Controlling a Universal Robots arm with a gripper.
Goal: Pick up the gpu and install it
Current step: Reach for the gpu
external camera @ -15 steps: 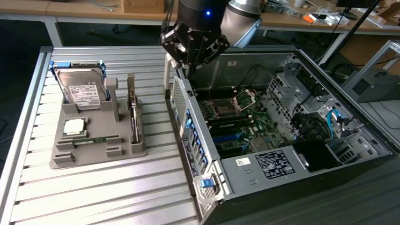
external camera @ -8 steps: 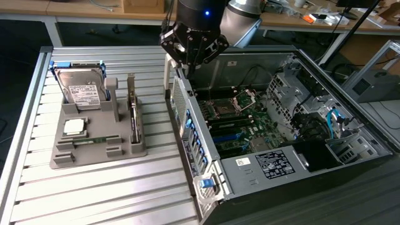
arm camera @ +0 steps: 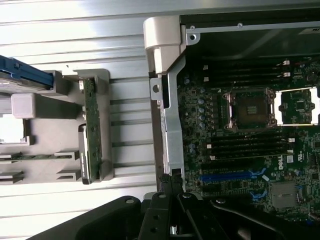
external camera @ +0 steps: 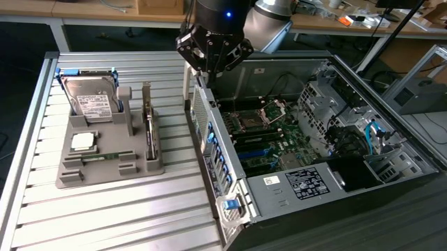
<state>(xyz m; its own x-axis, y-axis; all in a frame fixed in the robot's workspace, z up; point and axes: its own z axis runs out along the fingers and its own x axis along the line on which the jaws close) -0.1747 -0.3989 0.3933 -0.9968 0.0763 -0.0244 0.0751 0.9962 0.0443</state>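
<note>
Nearest the wrist camera: my claw (arm camera: 170, 182), jaws pressed together and gripping nothing. Position: hovering above the rear wall (arm camera: 169, 125) of the open computer case (external camera: 419, 167), with the motherboard (arm camera: 240, 150) on one side and the grey holder (external camera: 98, 175) on the other. Location of the gpu (external camera: 148, 123): untouched in the holder, well apart from me, standing on its long edge in a slot beside the hard drive (external camera: 91, 99). Purpose of this stance, as I judge it: the upper edge is left free for a pinch from above, and the card cannot tip. Installation not yet begun
</note>
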